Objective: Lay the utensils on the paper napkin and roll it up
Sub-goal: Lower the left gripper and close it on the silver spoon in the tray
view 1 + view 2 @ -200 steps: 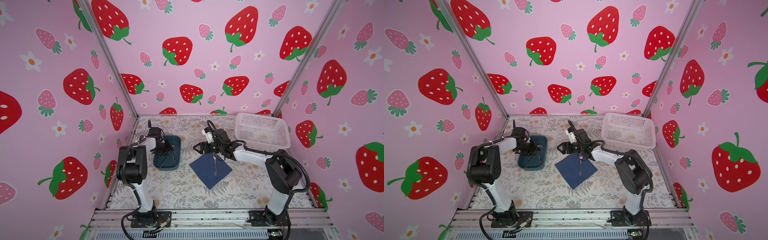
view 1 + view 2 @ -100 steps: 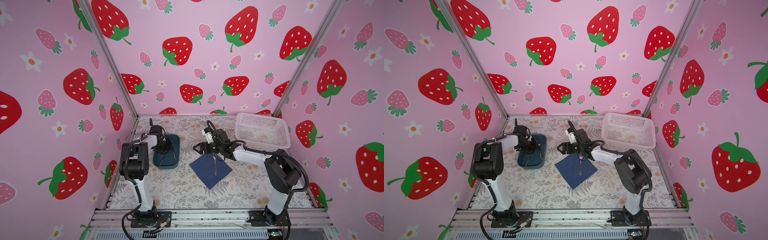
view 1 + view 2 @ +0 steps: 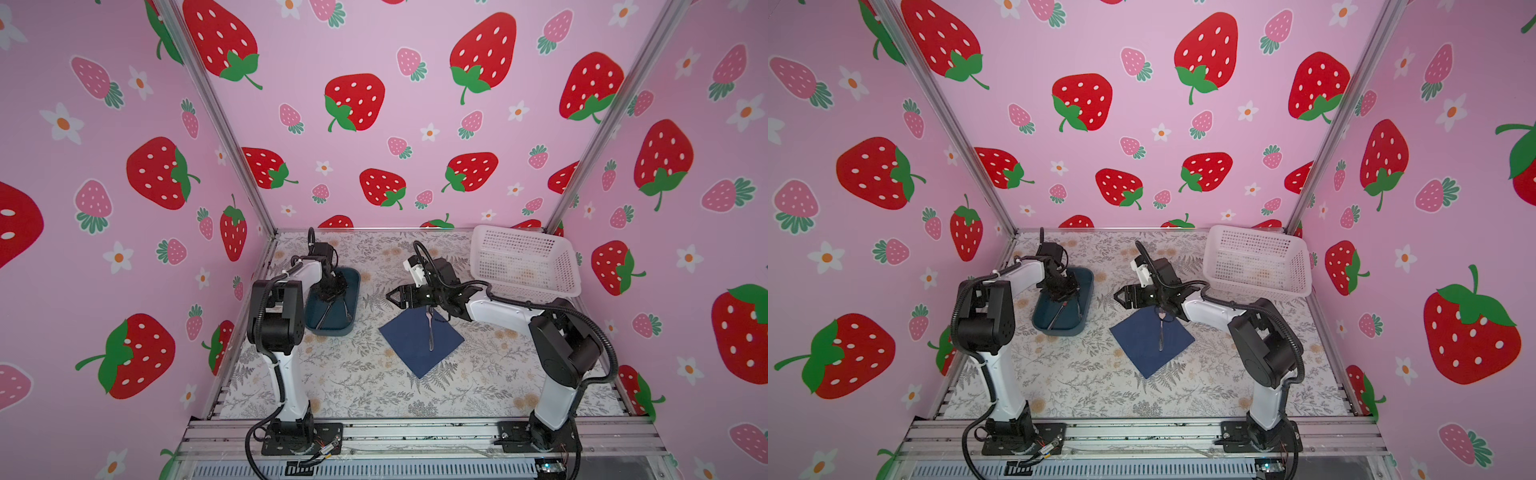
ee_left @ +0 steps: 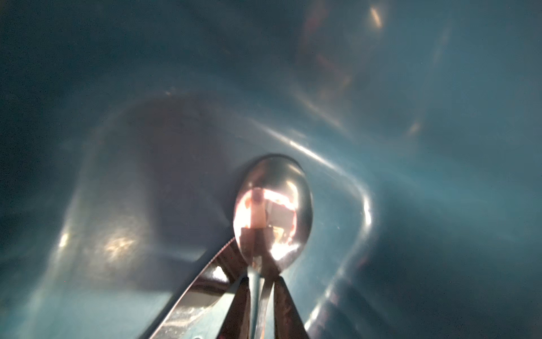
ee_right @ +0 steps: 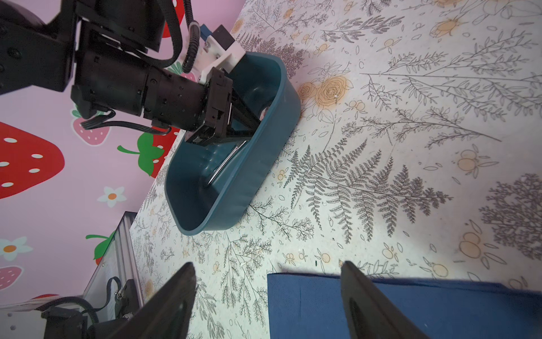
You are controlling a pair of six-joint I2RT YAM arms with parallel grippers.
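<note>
The table (image 3: 374, 386) has a flowery cloth on it. At the far right stands a big white basket (image 3: 498, 253) full of little holes; what is in it is too hard to see. On the left side sits a dark teal tub (image 3: 331, 331). Two shiny things lie in the tub, a knife (image 4: 190, 296) and a spoon (image 4: 272, 211). The left gripper (image 3: 332, 291) reaches down into the tub. In the left wrist view its two dark fingers (image 4: 237, 311) are close on both sides of the spoon's thin neck, but it is not yet squeezing the spoon. The knife lies just beside the spoon on the tub's floor, and its tip goes under the spoon's round bowl. In the middle of the table lies the dark blue napkin (image 3: 415, 345), flat, with one corner toward the near edge. A fork (image 3: 430, 332) lies on the napkin, prongs at the far end. The right gripper (image 3: 395, 296) hangs over the far corner of the napkin, just left of the fork's prongs. Its fingers (image 5: 366, 299) are wide apart with nothing between them, and they point toward the tub.
</note>
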